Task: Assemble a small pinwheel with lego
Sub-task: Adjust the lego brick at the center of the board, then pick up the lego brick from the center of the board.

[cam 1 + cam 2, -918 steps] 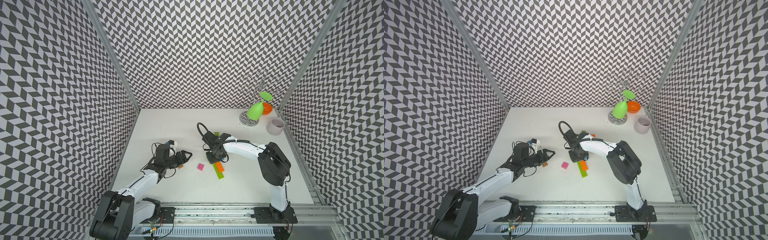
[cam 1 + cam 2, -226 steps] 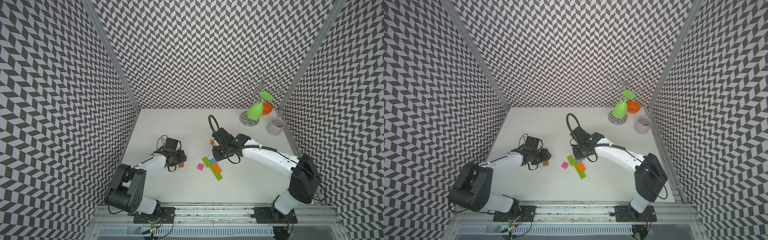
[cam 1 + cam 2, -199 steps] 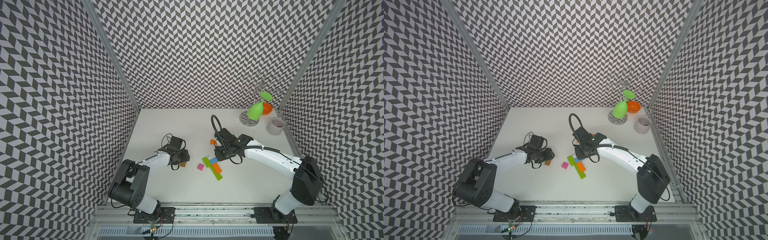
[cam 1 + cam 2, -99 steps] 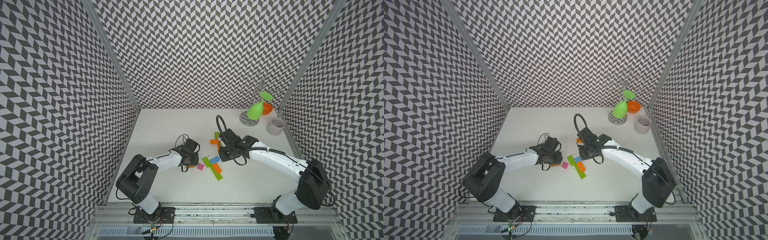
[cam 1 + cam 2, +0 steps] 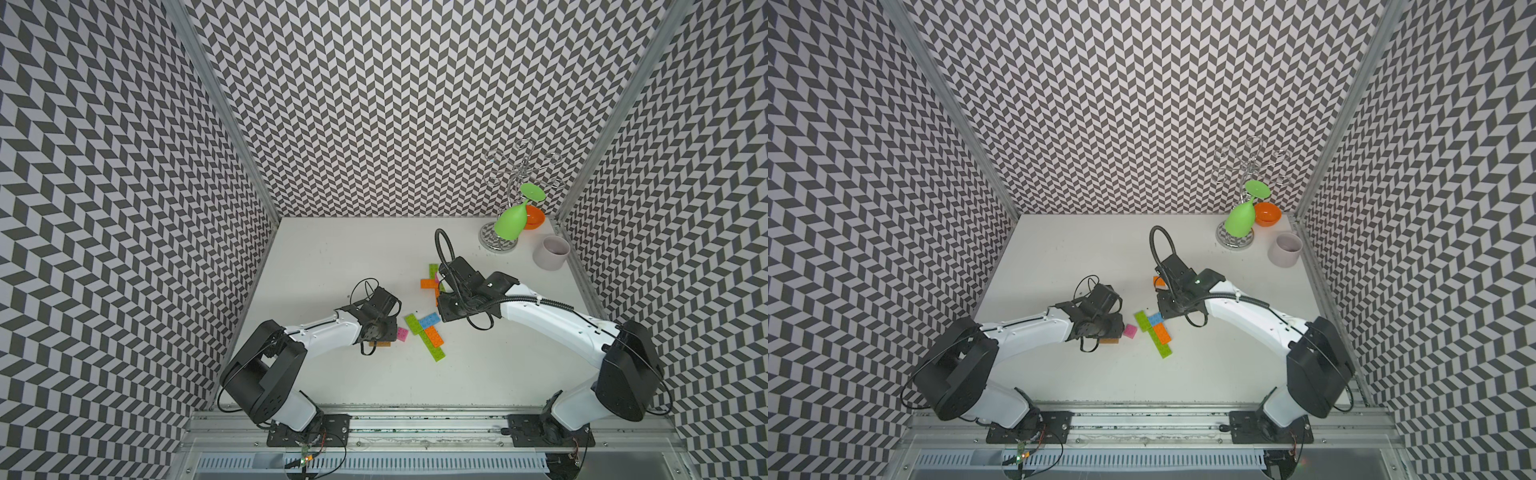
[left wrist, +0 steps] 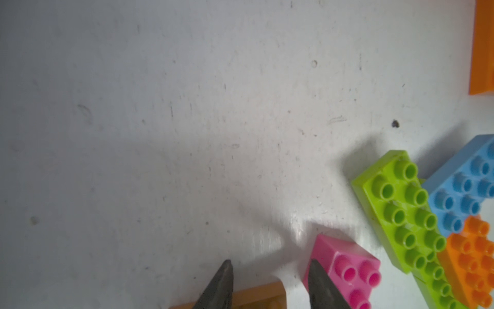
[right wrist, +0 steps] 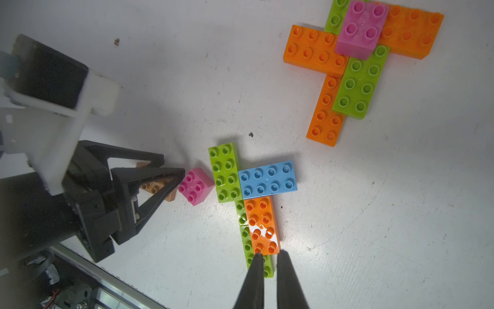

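The left gripper (image 6: 269, 267) is low over the desk (image 5: 332, 257), about midway between the left and right edges and nearer the front edge than the back. Its jaws stand a little apart, bare desk shows between the fingertips (image 6: 223, 283), and nothing is clamped there. One tip crosses the brown brick (image 6: 258, 297), which lies flat under the gripper and runs past that tip on both sides. Whether they touch I cannot tell. The other tip is just beside a corner of the pink brick (image 6: 347, 270), touching it or barely off.

The pink brick sits loose, studs up, between the left gripper and a flat group of bricks near mid-desk. In that group a lime brick (image 7: 224, 174) has a blue brick (image 7: 267, 179) butted against its long side. An orange brick (image 7: 262, 224) adjoins the blue one and overlaps a lime strip (image 7: 243, 240) that runs toward the front edge.

The right gripper (image 7: 268, 264) has its jaws closed to a sliver and holds nothing. In the right wrist view its tips show over the front end of the lime strip. How high they hang I cannot tell.

Toward the back edge lies a cross (image 7: 358, 53) of orange and lime bricks with a pink square on top. It is well apart from the left gripper.
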Controlling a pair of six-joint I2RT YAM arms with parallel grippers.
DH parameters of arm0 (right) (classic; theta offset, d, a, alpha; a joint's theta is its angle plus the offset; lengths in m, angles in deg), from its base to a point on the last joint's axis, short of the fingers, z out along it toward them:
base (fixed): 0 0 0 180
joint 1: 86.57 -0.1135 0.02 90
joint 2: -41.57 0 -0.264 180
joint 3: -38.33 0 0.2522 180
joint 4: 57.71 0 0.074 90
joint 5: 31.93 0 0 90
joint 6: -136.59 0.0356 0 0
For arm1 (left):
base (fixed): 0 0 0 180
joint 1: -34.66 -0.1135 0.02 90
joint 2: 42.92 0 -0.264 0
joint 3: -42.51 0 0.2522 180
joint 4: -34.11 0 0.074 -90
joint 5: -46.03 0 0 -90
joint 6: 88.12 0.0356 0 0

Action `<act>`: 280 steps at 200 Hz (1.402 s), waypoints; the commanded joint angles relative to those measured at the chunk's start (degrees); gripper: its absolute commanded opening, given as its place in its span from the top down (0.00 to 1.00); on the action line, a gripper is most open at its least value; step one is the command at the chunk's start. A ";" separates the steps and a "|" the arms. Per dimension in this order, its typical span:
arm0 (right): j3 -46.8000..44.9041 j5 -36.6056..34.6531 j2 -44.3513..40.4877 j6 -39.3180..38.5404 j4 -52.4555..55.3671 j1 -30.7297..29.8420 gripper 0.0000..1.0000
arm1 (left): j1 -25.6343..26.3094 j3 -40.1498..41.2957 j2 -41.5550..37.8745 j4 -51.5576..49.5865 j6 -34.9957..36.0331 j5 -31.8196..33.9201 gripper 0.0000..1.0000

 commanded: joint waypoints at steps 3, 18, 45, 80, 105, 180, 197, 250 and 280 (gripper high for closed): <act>0.80 0.92 -0.48 3.69 -3.69 -3.80 0.87 | -2.50 3.55 -0.21 -4.71 -0.66 -2.24 0.52; 1.68 0.12 0.46 5.23 -3.70 -5.94 0.87 | -2.61 4.44 -1.55 -4.02 -0.54 -3.78 0.52; 1.48 0.26 0.38 8.81 -5.58 -7.90 0.87 | -2.59 7.16 -3.52 -1.49 -0.66 -8.12 0.52; 1.54 2.39 1.32 11.61 -7.45 -9.24 0.87 | -3.13 8.13 -7.33 -0.58 -2.14 -11.23 0.52; 4.50 3.13 6.04 11.94 -7.62 -13.08 0.86 | -8.43 6.40 -14.18 -1.65 -2.87 -10.96 0.46; 20.48 1.33 27.01 4.45 -0.06 -16.83 0.84 | -38.47 7.68 -31.55 3.38 -1.73 -31.17 0.43; 22.68 0.36 29.43 3.62 1.71 -16.92 0.84 | -43.66 9.34 -33.37 3.29 -0.92 -34.39 0.44; 25.76 0.03 33.53 2.65 3.64 -17.00 0.83 | -50.95 11.45 -34.53 1.95 1.45 -38.57 0.44; 25.58 0.13 34.23 2.74 4.46 -17.35 0.82 | -51.22 11.34 -33.96 2.20 1.75 -38.78 0.44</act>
